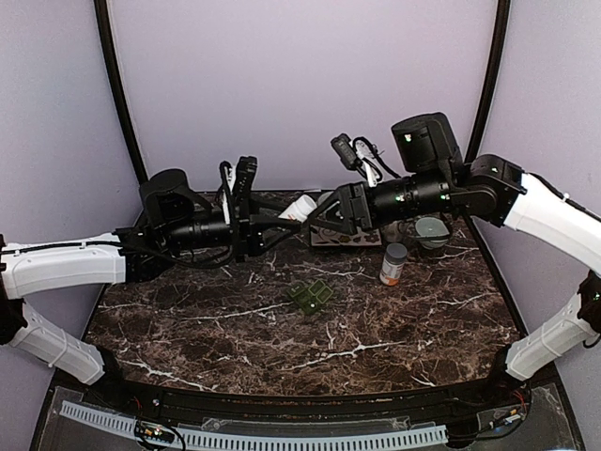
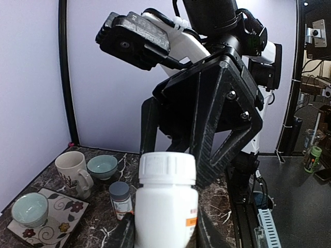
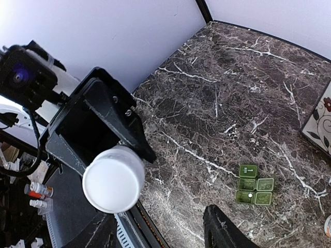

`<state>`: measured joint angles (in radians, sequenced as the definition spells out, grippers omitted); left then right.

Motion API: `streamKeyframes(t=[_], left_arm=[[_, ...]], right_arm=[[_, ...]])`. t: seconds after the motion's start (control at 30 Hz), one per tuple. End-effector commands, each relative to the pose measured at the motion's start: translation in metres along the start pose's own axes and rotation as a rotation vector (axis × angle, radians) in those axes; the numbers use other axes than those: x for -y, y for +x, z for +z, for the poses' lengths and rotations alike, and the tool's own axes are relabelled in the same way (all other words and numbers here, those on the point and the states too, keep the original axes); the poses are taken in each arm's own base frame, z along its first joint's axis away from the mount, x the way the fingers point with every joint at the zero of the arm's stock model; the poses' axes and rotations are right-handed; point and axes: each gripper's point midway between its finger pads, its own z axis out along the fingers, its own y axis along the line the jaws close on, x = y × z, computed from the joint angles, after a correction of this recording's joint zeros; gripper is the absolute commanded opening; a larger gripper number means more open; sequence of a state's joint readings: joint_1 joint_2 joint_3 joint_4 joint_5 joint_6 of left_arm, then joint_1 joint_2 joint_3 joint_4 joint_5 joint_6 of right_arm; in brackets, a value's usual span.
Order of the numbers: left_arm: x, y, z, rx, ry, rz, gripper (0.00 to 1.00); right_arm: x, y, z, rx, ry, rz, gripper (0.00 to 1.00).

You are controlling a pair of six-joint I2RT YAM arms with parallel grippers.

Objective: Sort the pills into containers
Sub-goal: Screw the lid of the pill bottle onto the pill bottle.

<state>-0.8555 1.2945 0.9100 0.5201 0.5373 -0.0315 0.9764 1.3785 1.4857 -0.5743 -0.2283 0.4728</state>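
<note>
My left gripper (image 1: 278, 218) is shut on a white pill bottle (image 1: 302, 207) and holds it tilted, cap end up, above the table, its white cap (image 3: 114, 178) pointing at the right arm. In the left wrist view the bottle (image 2: 166, 206) fills the space between the left gripper's (image 2: 165, 230) fingers. My right gripper (image 1: 327, 216) stands open just short of the cap end, with a clear gap to one finger (image 3: 227, 232). The containers (image 1: 311, 297), a small dark-green organiser, lie on the marble with lids open. One compartment (image 3: 249, 196) holds a white pill.
A small bottle (image 1: 393, 264) with a grey cap stands right of the organiser. Behind it are a patterned plate (image 1: 349, 239), a pale green bowl (image 1: 432, 228) and a mug (image 2: 72, 173). Purple walls close in the back and sides.
</note>
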Motion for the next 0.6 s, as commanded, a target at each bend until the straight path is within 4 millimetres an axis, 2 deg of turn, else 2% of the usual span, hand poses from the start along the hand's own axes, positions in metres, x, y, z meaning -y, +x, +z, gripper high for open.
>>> streamKeyframes(t=[0.0,0.33,0.57], left_arm=[[0.022,0.003,0.006,-0.048,0.160,-0.080,0.00],[0.027,0.013,0.012,-0.097,0.231,-0.119,0.00],[0.027,0.013,0.013,-0.097,0.237,-0.120,0.00]], right_arm=[[-0.015,-0.008,-0.009,0.034,-0.064,-0.058,0.58],[-0.026,-0.009,-0.009,0.025,-0.088,-0.081,0.58],[-0.028,-0.005,-0.003,-0.001,-0.093,-0.082,0.53]])
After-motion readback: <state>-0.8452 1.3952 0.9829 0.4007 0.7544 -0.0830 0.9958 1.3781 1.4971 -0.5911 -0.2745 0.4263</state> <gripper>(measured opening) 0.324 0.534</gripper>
